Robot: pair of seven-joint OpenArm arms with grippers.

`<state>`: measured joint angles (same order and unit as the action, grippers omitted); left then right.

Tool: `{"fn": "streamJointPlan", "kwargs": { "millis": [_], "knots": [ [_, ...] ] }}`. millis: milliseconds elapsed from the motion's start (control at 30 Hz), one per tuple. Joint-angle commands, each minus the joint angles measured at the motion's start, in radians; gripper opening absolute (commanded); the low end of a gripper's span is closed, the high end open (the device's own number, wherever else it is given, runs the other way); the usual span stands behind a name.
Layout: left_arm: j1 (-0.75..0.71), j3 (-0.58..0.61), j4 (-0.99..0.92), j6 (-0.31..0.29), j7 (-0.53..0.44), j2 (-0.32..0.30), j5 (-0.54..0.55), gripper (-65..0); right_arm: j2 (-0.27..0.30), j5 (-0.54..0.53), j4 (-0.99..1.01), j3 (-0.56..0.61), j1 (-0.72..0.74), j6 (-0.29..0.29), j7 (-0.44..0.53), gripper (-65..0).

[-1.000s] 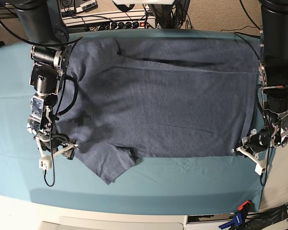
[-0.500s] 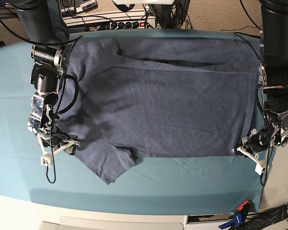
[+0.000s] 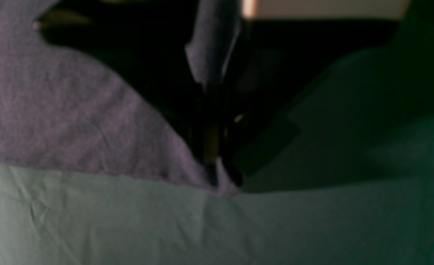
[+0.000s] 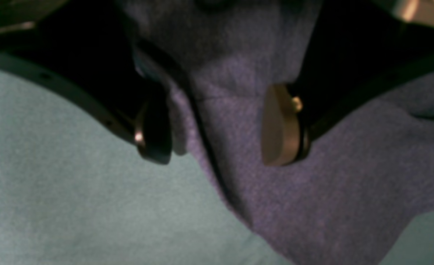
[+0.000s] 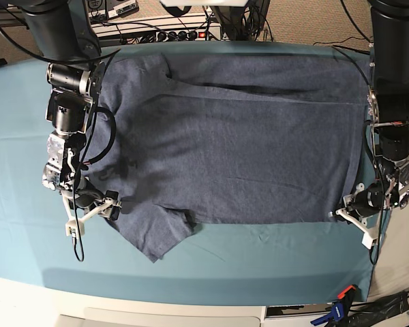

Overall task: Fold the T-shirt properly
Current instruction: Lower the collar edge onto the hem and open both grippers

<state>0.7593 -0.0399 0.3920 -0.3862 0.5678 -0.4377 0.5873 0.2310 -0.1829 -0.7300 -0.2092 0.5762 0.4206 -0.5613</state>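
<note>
The right end effector [image 5: 95,204] has slid inward over the T-shirt [image 5: 232,150] spread on the teal bench [image 5: 259,259], jaws wide astride its edge; the left end effector [image 5: 347,212] stays pinched on the hem corner, suggesting a fold is imminent.

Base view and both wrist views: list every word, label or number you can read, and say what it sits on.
None can be read.
The heathered navy cotton T-shirt shows only plain fabric, no lettering.
Equipment behind the teal table cloth is too small to read.
Both wrist views are blurred.
</note>
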Motion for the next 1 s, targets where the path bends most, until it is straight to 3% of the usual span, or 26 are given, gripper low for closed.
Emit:
{"fn": "streamJointPlan", "kwargs": {
  "millis": [0,133,167,267,300,333,733,967],
  "knots": [
    [0.033,-0.003,0.013,-0.008,-0.019,-0.014,0.011,-65.0,0.011,-0.011,-0.014,-0.001,0.033,0.010,0.013,-26.0],
    [0.033,-0.003,0.013,-0.008,-0.019,-0.014,0.011,-65.0,0.011,-0.008,-0.014,-0.001,0.033,0.008,0.015,-29.4],
    [0.033,-0.003,0.013,-0.008,-0.018,-0.014,0.011,-65.0,0.011,-0.003,-0.014,-0.001,0.033,0.008,0.017,-34.5],
    [0.033,-0.003,0.013,-0.008,-0.018,-0.014,0.011,-65.0,0.013,0.032,-0.014,-0.001,0.033,0.005,0.037,-57.8],
    [0.033,-0.003,0.013,-0.008,-0.018,-0.014,0.011,-65.0,0.013,0.051,-0.014,-0.001,0.033,0.001,0.043,-63.5],
    [0.033,-0.003,0.013,-0.008,-0.018,-0.014,0.011,-65.0,0.013,0.064,-0.014,-0.001,0.033,-0.004,0.047,-65.0],
    [0.033,-0.003,0.013,-0.021,-0.017,-0.014,0.012,-65.0,0.013,0.097,-0.016,-0.001,0.006,-0.013,0.106,-65.0],
    [0.033,-0.003,0.015,-0.088,0.008,-0.014,0.066,-65.0,0.019,0.094,-0.018,-0.001,-0.073,0.083,0.175,-65.0]
  ]
}}
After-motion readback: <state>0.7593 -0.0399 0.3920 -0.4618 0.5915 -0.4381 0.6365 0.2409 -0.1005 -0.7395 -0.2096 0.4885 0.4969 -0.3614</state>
